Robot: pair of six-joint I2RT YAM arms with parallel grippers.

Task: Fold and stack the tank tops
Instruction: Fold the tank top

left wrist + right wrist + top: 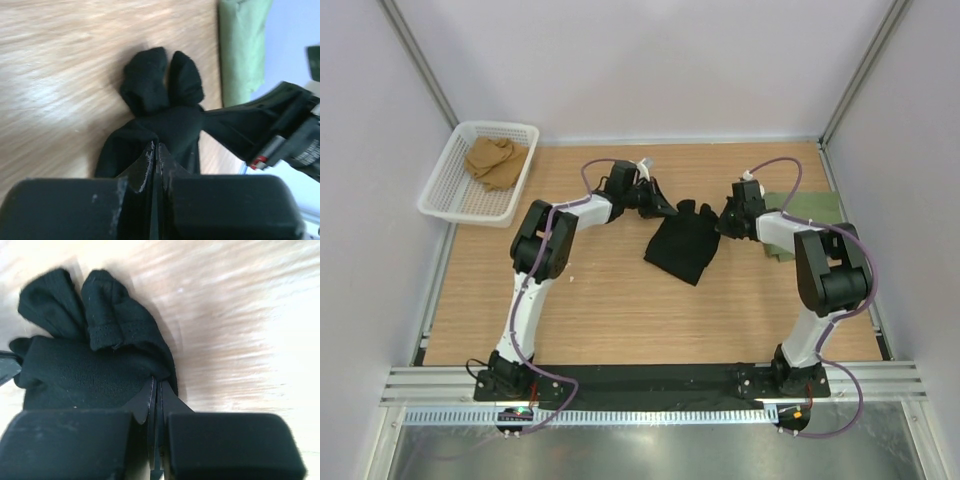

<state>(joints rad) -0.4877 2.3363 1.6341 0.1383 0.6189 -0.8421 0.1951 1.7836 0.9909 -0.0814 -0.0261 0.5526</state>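
Half done, I judge: left fingers (141, 175) and right fingers (145, 412) clamp shut on the black top (682, 245) (mid-fold), green top (810, 206) already folded far right.

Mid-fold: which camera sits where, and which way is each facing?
Top: above and behind the bases, looking down on the table; both arms whole, black top between.
Left wrist: on the left gripper, facing right across the black top toward the olive top; own shut fingers at bottom.
Right wrist: on the right gripper, facing left over the black top; own shut fingers at bottom.
Shared: both wrist views show its bunched straps.
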